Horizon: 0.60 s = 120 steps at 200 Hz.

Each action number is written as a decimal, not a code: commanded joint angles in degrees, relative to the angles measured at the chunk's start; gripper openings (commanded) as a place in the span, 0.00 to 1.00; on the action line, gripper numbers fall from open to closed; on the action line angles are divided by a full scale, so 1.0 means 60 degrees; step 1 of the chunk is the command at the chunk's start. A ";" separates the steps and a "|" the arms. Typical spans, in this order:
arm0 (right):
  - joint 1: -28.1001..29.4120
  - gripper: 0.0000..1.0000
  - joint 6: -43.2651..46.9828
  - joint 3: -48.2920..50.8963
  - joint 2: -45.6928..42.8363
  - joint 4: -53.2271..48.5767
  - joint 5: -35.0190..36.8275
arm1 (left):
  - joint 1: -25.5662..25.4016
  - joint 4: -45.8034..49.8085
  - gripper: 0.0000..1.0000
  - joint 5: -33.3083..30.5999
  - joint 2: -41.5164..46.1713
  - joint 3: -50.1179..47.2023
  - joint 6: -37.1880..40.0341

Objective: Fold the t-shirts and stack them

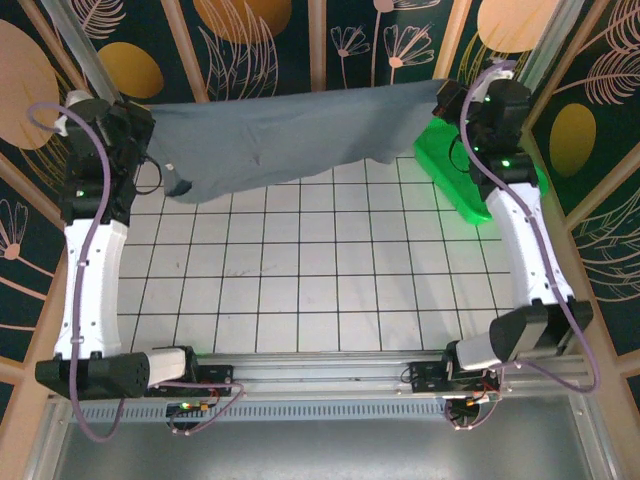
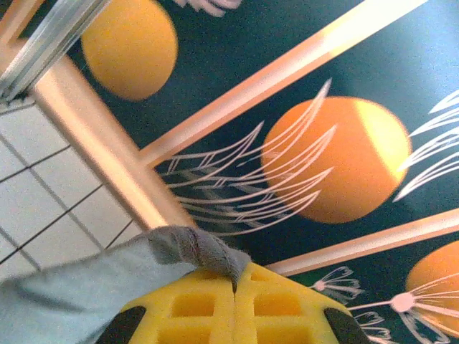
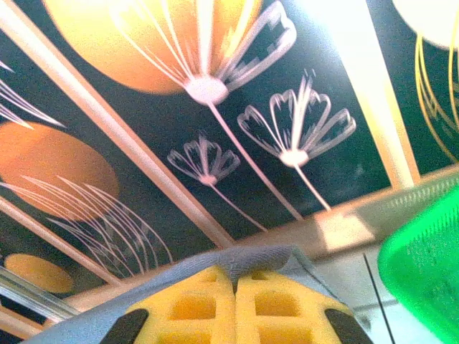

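You've got the dark grey t-shirt [image 1: 300, 135] strung in the air between both arms, along the far edge of the tiled table [image 1: 300, 290]. The top edge is near taut. The lower edge sags and hangs lowest at the left end; you can't tell from above whether it touches the tiles.

Left gripper [image 2: 235, 281]: in the left wrist view the yellow fingers are pressed together with no gap at the seam. They are clamped on a bunched fold of the shirt at the tips. The cloth runs off to the lower left, and the finger bases are cropped by the bottom edge.

Right gripper [image 3: 235, 278]: the fingers are likewise pressed together and gripping the shirt. Fabric drapes over the tips and down both sides, so the pinch point itself is covered.

In the top view, the fingers of both grippers are hidden behind the wrist housings and the cloth. Collar and sleeves are hard to make out. There's a dark lump low on the shirt's left end that you can't identify.

The green mesh basket [image 1: 455, 170] sits at the far right of the table, below the shirt's right corner. It is partly covered by the right arm and its colour is blown out. In the right wrist view it's a blurred green block, cut off at the frame edge.
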<state>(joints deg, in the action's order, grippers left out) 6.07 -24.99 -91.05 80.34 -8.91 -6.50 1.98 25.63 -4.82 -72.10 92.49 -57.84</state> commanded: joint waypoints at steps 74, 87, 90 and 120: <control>-0.0481 0.00 -0.0603 -0.1636 0.1251 0.2023 -0.1057 | 0.0095 0.0469 0.00 -0.0298 -0.2718 0.3825 0.0104; -0.0475 0.00 -0.0710 -0.2238 0.1902 0.2078 -0.1286 | 0.0145 0.0358 0.00 -0.0074 -0.3330 0.4199 0.0086; -0.0483 0.00 -0.0725 -0.2394 0.2057 0.2071 -0.1331 | 0.0160 0.0350 0.00 -0.0031 -0.3461 0.4309 0.0082; -0.0510 0.00 -0.0965 -0.4149 0.3645 0.1772 -0.1845 | 0.0476 0.0087 0.00 0.0732 -0.5024 0.5629 0.0235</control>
<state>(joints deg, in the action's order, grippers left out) 4.03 -28.47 -107.81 97.49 -0.27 -14.59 2.63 27.70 -3.79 -97.01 119.46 -57.12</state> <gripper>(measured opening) 0.043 0.043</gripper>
